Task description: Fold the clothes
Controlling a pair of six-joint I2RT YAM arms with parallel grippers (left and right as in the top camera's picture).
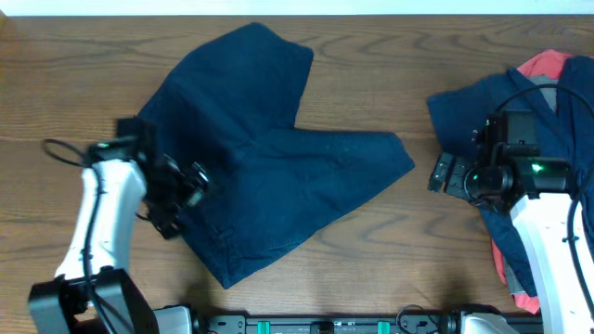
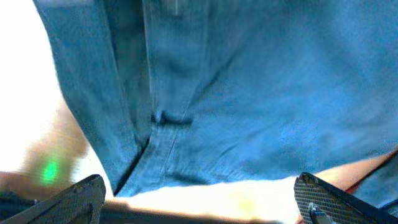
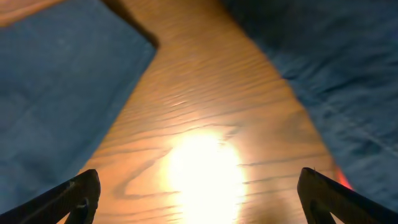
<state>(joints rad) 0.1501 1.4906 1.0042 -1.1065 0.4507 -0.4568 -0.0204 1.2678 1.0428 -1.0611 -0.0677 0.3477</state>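
While the left gripper (image 1: 188, 186) and right gripper (image 1: 442, 173) gape empty, wooden table (image 1: 394, 93) seemingly parts navy shorts (image 1: 278, 148) from heaped clothes (image 1: 469, 102).

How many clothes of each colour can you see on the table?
Dark blue: 2 (spread-out shorts; bunched piece on the right)
Red: 1 (coral-red piece beside the bunched one)
Grey: 1 (between the red and dark blue pieces on the right)
Total: 4 showing; more may hide underneath.

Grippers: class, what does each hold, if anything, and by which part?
Neither holds anything. The left gripper is open at the edge of the spread navy shorts; the right gripper is open over the wooden table.
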